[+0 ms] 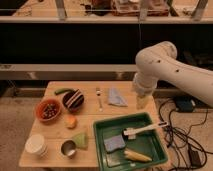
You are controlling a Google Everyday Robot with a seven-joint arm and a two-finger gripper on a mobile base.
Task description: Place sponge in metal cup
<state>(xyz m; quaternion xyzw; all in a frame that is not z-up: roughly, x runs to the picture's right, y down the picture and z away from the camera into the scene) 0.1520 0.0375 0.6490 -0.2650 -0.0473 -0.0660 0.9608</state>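
The metal cup stands upright near the table's front left. A blue sponge lies in the left part of the green tray. A pale green soft item lies on the table just right of the cup. My gripper hangs fingers-down from the white arm above the table's right side, behind the tray and right of a blue cloth. It is far from both the sponge and the cup.
The tray also holds a white-handled brush and a yellow item. On the table are a white cup stack, an orange, a red bowl, a dark bowl, a green vegetable and a fork. Cables lie on the floor at the right.
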